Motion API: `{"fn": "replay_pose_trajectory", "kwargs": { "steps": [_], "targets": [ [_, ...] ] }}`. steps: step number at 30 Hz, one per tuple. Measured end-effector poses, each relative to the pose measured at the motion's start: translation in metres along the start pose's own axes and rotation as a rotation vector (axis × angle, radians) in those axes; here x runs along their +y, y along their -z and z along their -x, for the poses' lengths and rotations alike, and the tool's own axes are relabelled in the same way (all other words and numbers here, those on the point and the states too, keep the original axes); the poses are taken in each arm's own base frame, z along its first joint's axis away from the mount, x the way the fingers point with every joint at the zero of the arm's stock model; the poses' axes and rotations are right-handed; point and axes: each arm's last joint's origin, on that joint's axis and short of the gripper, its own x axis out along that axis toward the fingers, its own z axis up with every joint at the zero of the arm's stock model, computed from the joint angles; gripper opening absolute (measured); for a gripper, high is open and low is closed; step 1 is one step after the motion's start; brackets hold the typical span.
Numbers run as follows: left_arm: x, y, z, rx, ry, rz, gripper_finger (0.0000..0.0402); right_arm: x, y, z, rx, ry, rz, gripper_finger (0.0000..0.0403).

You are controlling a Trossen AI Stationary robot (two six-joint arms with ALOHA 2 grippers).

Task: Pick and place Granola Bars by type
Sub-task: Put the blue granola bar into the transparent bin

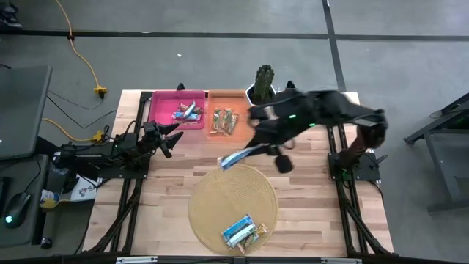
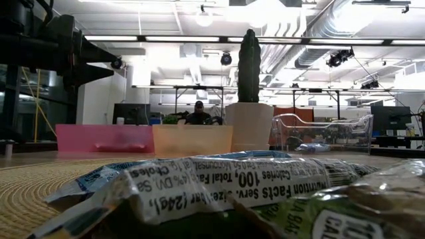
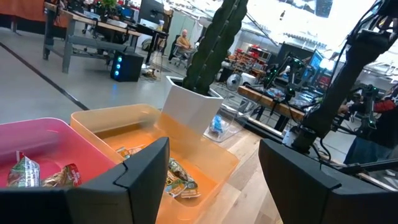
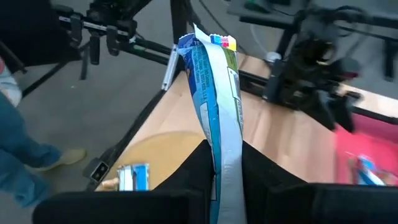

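1. Crinkled, glossy wrappers [image 2: 219,189] fill the low view's foreground: bars lying on the round woven mat [image 1: 233,204], printed nutrition text on show.
2. Up above the worktop [image 1: 308,198], the right gripper [image 1: 256,150] is pinched tight on a blue-and-white granola bar [image 1: 234,159]; in the right wrist view the thin, flat wrapper [image 4: 214,93] stands up between the dark fingers [image 4: 193,168].
3. That held bar hangs over the far rim of the mat, between the mat and the trays.
4. On the mat's near side, a few bars [image 1: 243,232] sit clustered, blue-and-white beside tan.
5. Pink tray [image 1: 157,110], smooth plastic, holds blue-red-white bars [image 1: 187,112]; touching its side, the orange tray [image 1: 242,99] holds brown bars [image 1: 223,121].
6. Green ribbed cactus [image 1: 264,77] in its white pot [image 3: 189,106] stands at the far edge just beside the orange tray, close to the right arm.
7. Left gripper [image 1: 170,138] hovers near the pink tray's near corner, jaws spread wide, nothing in them.
8. Bare wooden planks lie open either side of the mat, out to the worktop's edges.
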Motion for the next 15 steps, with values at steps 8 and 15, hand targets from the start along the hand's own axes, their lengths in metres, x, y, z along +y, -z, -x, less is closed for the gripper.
{"fn": "replay_pose_trajectory", "kwargs": {
  "steps": [8,15],
  "targets": [
    [0.0,0.0,0.0,0.0,0.0,0.0,0.0245,0.028,0.008,0.082,0.008,0.165,-0.038,0.0038],
    [0.0,0.0,0.0,0.0,0.0,0.0,0.0245,0.05,0.019,0.128,-0.006,0.243,-0.087,0.0039]
  ]
}}
